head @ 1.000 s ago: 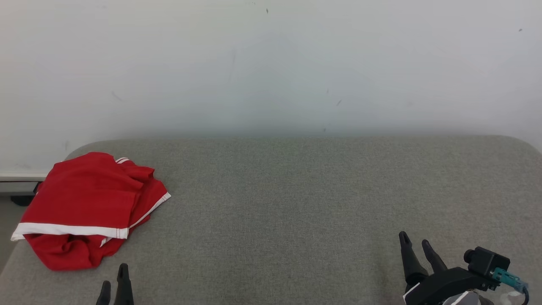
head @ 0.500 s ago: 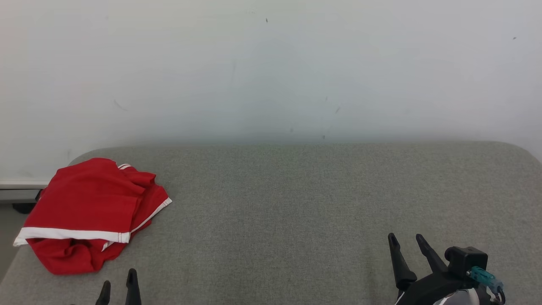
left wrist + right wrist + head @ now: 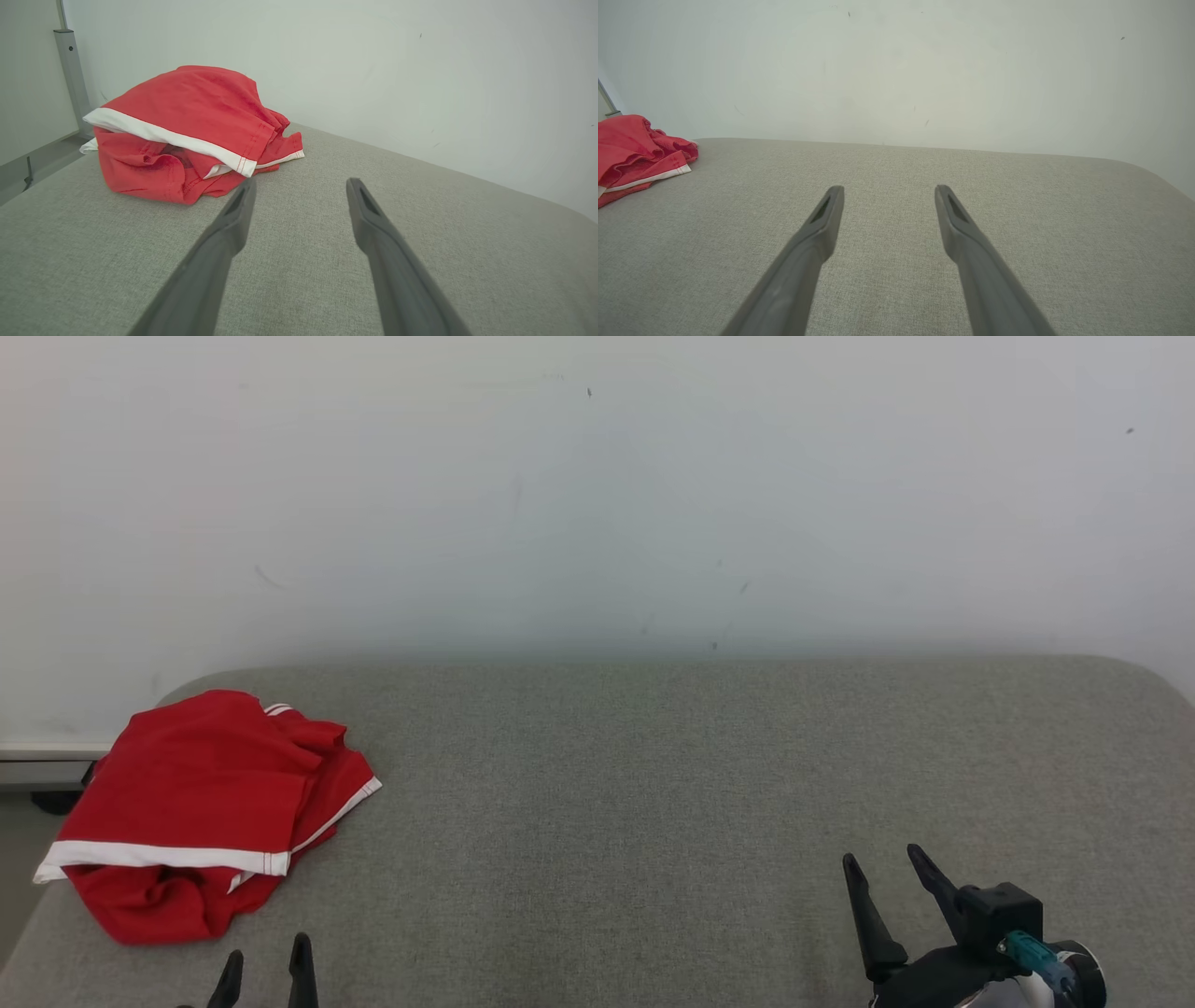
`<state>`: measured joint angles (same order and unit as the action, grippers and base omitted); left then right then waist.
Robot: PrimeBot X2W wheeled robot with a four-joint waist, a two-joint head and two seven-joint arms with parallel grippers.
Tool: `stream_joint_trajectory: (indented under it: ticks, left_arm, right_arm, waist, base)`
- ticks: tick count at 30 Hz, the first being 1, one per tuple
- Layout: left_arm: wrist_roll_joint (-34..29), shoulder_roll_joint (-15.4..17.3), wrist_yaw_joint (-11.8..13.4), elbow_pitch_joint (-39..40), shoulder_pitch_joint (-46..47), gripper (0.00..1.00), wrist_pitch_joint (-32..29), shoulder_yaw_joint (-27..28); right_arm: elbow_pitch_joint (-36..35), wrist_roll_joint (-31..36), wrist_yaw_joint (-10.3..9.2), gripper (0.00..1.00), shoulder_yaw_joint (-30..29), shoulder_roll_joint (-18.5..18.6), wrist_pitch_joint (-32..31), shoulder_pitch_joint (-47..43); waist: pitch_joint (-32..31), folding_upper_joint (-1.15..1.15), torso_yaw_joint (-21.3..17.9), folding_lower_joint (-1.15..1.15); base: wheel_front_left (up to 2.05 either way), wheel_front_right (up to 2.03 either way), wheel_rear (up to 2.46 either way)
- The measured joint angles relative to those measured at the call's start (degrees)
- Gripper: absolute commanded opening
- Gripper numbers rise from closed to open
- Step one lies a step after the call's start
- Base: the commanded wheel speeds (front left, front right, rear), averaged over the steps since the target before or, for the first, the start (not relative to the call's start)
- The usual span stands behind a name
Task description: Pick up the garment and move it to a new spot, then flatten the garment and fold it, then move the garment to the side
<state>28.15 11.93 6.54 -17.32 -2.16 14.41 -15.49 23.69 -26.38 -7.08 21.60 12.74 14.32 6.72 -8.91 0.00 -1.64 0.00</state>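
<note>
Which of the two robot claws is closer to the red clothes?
The left gripper: it sits just beside the red garment, while the right gripper is far across the grey surface.

Pale scuffed wall (image 3: pixel 597 495); grey fabric surface (image 3: pixel 653 784) with rounded corners; metal post (image 3: pixel 71 70).

I'm looking at a wide surface (image 3: pixel 653 784) covered in coarse grey fabric, its far corners rounded, butting up against a plain pale wall (image 3: pixel 597 504) that carries a few small dark specks and faint scuffs. Off the surface's left end I see a pale ledge (image 3: pixel 47 749) along the foot of the wall with something dark (image 3: pixel 58 800) below it, too small to identify, and the left wrist view gives me an upright grey metal post (image 3: pixel 72 74) there.
</note>
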Motion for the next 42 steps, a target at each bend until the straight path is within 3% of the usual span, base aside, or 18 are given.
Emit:
stream_joint_trajectory:
  ticks: [20, 42]
  left_arm:
    - [-3.0, 0.5, 0.1, 0.2, 0.2, 1.00, 0.0, -0.5]
    - [-3.5, 0.9, 0.5, 1.3, 0.2, 1.00, -8.0, -1.9]
  right_arm:
    - [0.4, -0.6, -0.04, 1.00, -8.8, -2.4, 0.2, -1.8]
    - [-0.1, 1.0, -0.04, 1.00, -13.3, -3.9, -2.9, -4.4]
  waist:
    - [-0.3, 0.00, 1.2, 0.00]
    - [-0.9, 0.01, 1.5, 0.00]
  base:
    - [0.00, 0.00, 0.00]
    - [0.00, 0.00, 0.00]
